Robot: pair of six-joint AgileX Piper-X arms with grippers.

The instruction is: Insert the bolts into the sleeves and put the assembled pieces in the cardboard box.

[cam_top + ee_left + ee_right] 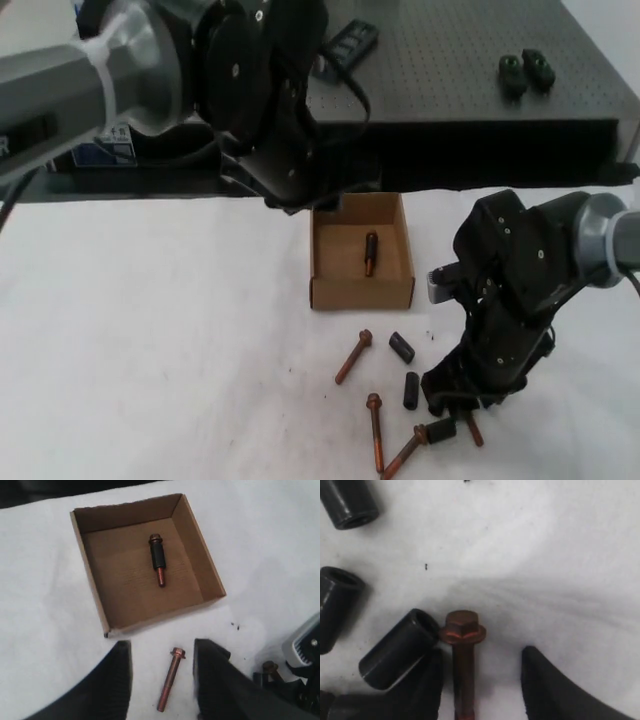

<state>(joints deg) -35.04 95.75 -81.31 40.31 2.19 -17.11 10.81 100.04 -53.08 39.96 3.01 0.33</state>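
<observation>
The cardboard box (330,290) (95,580) stands mid-bench with one bolt in a black sleeve (370,252) (157,560) lying inside. My left gripper (290,195) (162,645) hangs open above the box's far side. Far below it, a loose copper bolt (170,680) (353,357) lies on the cloth. My right gripper (455,405) (482,652) is low at the front right, open, its fingers either side of another bolt (462,665). A black sleeve (395,650) lies against that bolt's head. Two more sleeves (335,605) (347,500) lie beyond it.
More bolts (375,430) (400,455) and sleeves (401,347) (411,390) are scattered on the white cloth in front of the box. A black perforated board (450,60) with small black parts (525,72) rises behind. The cloth to the left is bare.
</observation>
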